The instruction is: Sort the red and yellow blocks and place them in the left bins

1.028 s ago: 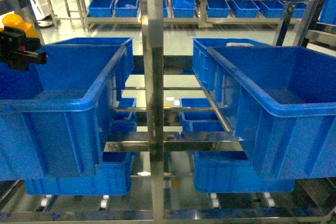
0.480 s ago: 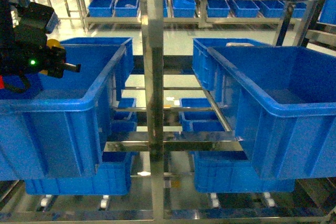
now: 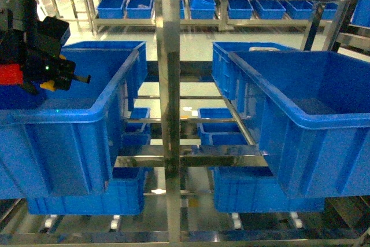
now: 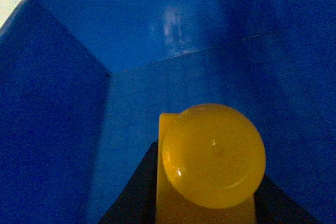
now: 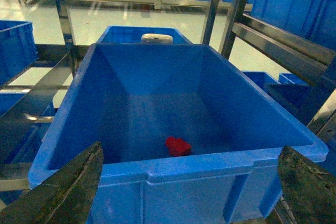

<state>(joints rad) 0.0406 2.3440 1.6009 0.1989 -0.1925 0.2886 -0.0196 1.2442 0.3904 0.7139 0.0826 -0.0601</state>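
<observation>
Left gripper (image 3: pixel 69 78) is over the big blue crate (image 3: pixel 110 105) on the left of the steel rack post (image 3: pixel 169 114), hanging inside its open top toward the right wall. A sliver of yellow shows at its jaws in the head view, with a red patch on the arm body just left of it. From the left wrist camera the yellow block (image 4: pixel 210 161) fills the lower middle of the view, one round stud facing the lens, dark jaw faces on either side of it. So the left jaws are pinching the yellow block, and it sits above the crate's bare blue floor (image 4: pixel 173 93), not touching it as far as can be seen.

Over to the right side of the post: the right wrist camera looks down into another blue crate (image 5: pixel 184 167), and there is the red block (image 5: pixel 178 146), lying on the floor of that crate close to the near wall, a little right of centre. The right gripper (image 5: pixel 189 182) has its jaws spread wide, one dark finger (image 5: pixel 71 187) at the lower left of the view and the other at the lower right, both hanging on the near side of the crate's rim with nothing between them. A white object (image 5: pixel 156 38) rests in the smaller crate behind it.

The right arm itself does not show in the head view.
</observation>
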